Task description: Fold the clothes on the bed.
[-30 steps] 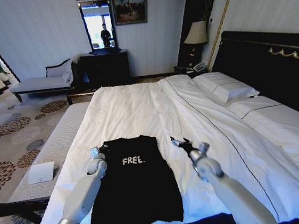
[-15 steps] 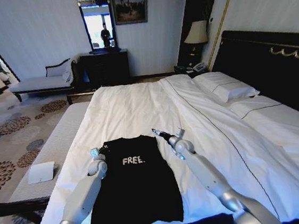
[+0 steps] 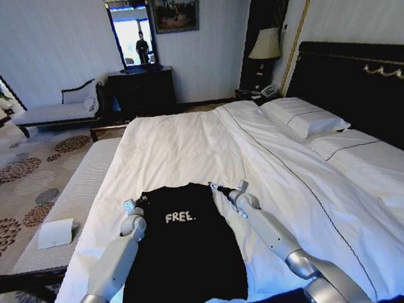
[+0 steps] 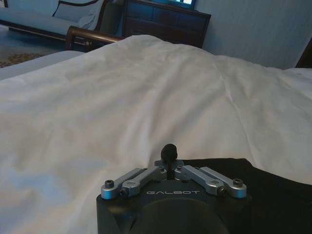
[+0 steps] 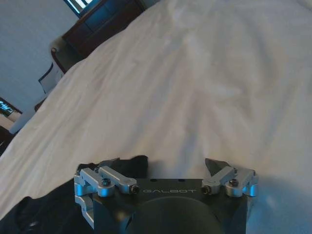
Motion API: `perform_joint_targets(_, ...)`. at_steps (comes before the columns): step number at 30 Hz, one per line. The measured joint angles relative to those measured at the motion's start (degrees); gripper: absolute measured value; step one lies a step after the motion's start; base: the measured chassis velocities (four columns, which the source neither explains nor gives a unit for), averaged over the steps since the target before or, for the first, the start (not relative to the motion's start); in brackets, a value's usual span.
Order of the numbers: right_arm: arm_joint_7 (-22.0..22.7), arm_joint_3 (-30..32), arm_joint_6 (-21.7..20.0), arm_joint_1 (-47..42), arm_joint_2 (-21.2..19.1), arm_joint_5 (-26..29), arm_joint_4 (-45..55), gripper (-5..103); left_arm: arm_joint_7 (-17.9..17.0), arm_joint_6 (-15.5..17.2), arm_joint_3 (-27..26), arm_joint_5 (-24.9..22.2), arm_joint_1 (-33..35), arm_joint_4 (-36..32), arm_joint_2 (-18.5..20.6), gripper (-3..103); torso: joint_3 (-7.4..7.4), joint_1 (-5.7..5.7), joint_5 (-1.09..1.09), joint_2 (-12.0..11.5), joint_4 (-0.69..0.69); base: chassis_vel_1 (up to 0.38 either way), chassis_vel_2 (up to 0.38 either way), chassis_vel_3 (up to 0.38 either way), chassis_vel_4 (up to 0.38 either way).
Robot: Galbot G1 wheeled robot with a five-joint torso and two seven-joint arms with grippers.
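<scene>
A black T-shirt (image 3: pixel 180 251) with white "FREE." lettering lies flat on the white bed (image 3: pixel 187 146), near its front edge. My left gripper (image 3: pixel 131 205) rests at the shirt's left shoulder corner. In the left wrist view the left gripper (image 4: pixel 169 152) is shut, pinched right at the edge of the black fabric (image 4: pixel 278 187). My right gripper (image 3: pixel 217 188) sits at the shirt's right shoulder corner. In the right wrist view the right gripper (image 5: pixel 163 165) is open, one finger over the black fabric (image 5: pixel 53 207) and the other over white sheet.
White pillows (image 3: pixel 305 117) and a dark headboard (image 3: pixel 369 87) lie to the right. A grey bench (image 3: pixel 77 201) with a white card (image 3: pixel 55 233) runs along the bed's left side. A dark dresser (image 3: pixel 141 91), a chaise (image 3: pixel 57 112) and a lamp (image 3: pixel 265 43) stand against the far wall.
My right arm has swung left across the sheet, bringing its gripper to the shirt's right shoulder corner. The left arm and the shirt have stayed put.
</scene>
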Motion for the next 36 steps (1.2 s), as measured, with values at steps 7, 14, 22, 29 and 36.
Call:
perform_joint_targets(7,-0.7,0.5,0.4,0.4,0.7,0.1,-1.5,84,0.0,0.0,0.6,0.0,-0.2,0.0,0.0,2,0.0,0.0,0.0,0.0,0.01,0.0,0.0,0.0,0.0)
perform_joint_targets(14,-1.7,0.8,0.4,0.3,1.4,1.5,-1.7,68,-0.1,-0.3,1.5,-0.3,-1.1,0.1,0.1,2,0.0,0.0,0.0,0.0,0.0,0.0,0.0,0.0,0.0)
perform_joint_targets(22,-1.9,0.9,0.4,0.0,1.9,1.3,-1.9,35,-0.2,-0.3,2.2,-0.5,-1.7,0.5,0.2,2,0.0,0.0,0.0,0.0,0.0,0.0,0.0,0.0,0.0)
perform_joint_targets(29,-2.0,1.0,0.5,-0.4,1.9,1.3,-1.6,12,-0.2,-0.3,2.1,-0.3,-1.5,0.5,0.1,2,0.0,0.0,0.0,0.0,0.0,0.0,0.0,0.0,0.0)
perform_joint_targets(36,-2.3,0.9,1.1,-0.4,2.0,1.1,-1.0,1,0.0,-0.3,1.8,-0.3,-1.6,0.8,0.0,2,0.0,0.0,0.0,0.0,0.0,0.0,0.0,0.0,0.0)
